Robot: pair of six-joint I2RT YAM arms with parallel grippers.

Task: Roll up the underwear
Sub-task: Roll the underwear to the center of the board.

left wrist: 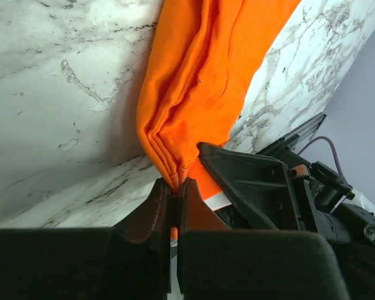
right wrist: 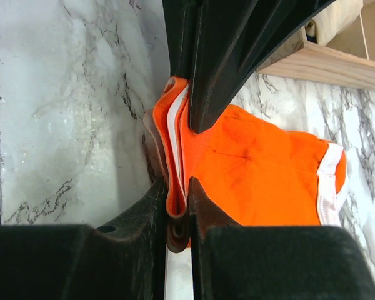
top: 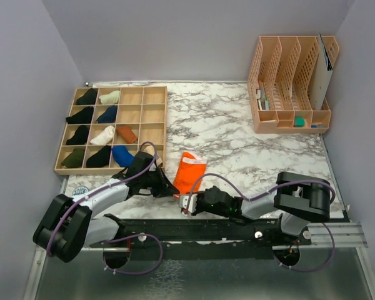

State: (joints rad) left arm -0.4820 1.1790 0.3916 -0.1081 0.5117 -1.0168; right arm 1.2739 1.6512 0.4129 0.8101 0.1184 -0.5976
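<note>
The bright orange underwear (top: 190, 170) lies folded on the marble table, just right of the wooden organizer. Its near end is bunched up, and both grippers hold that end. My left gripper (left wrist: 174, 186) is shut on a pinched fold of the orange cloth (left wrist: 194, 87). From the other side, my right gripper (right wrist: 178, 187) is shut on the folded edge with the white waistband (right wrist: 178, 125). The two grippers (top: 169, 187) (top: 186, 203) nearly touch each other. A rust-brown underwear (top: 127, 134) sits rolled in a compartment of the organizer.
The wooden grid organizer (top: 154, 119) at back left holds dark, navy, blue and cream bundles. A peach file rack (top: 290, 84) stands at back right. The table's metal front rail (top: 237, 228) runs right in front of the grippers. Grey walls close in both sides.
</note>
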